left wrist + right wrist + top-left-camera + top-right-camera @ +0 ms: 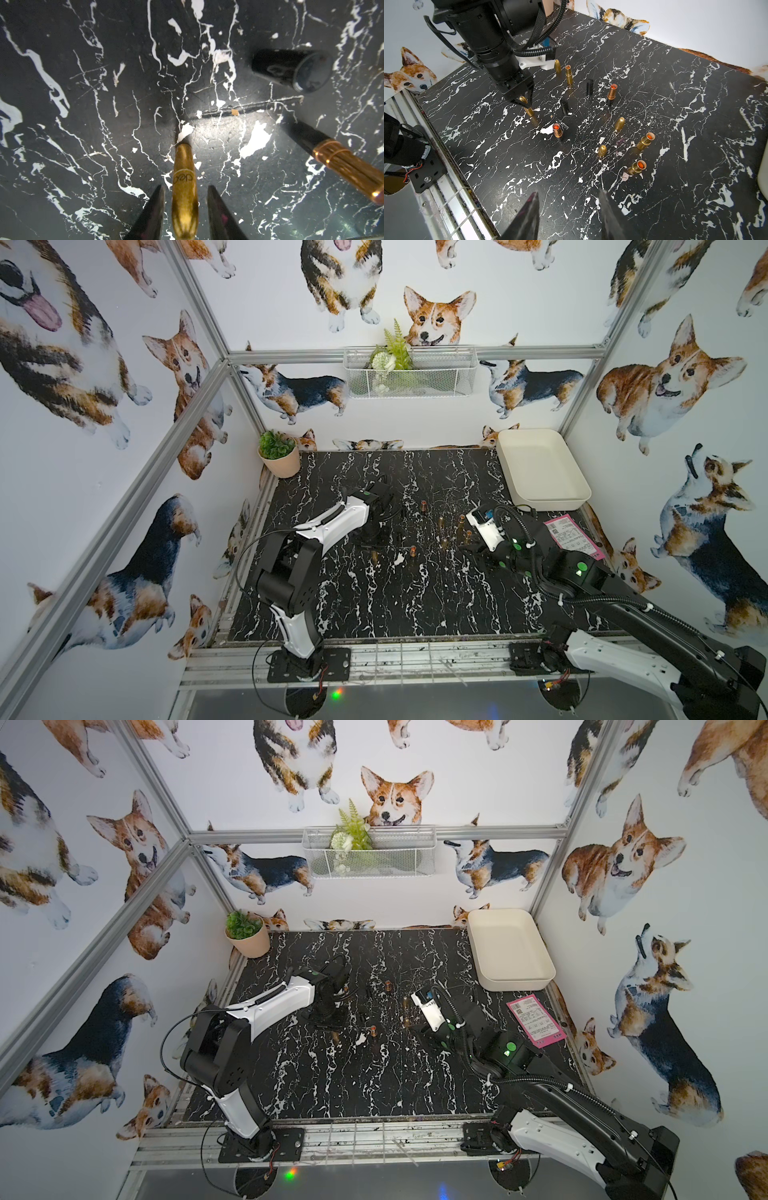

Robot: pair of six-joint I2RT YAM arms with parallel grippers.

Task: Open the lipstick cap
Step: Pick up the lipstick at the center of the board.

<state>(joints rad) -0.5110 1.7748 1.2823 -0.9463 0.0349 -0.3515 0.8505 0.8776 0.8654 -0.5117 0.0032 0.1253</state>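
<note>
A closed gold lipstick [182,162] stands upright on the black marble table, its rounded cap uppermost. My left gripper [185,187] reaches down over it with one finger on each side of the cap, and a narrow gap shows on both sides. The right wrist view shows the same gold lipstick [528,111] under the left gripper [525,101]. In a top view the lipstick [375,558] sits just below the left wrist. My right gripper [569,192] hangs open above bare table with nothing between its fingers.
Several uncapped lipsticks with orange tips [557,129] [646,140] stand around, with loose gold caps [620,123] and black caps [564,106] among them. One black cap [291,68] is close to the left gripper. A white tray [540,468], a pink slip [573,537] and a potted plant [279,454] line the edges.
</note>
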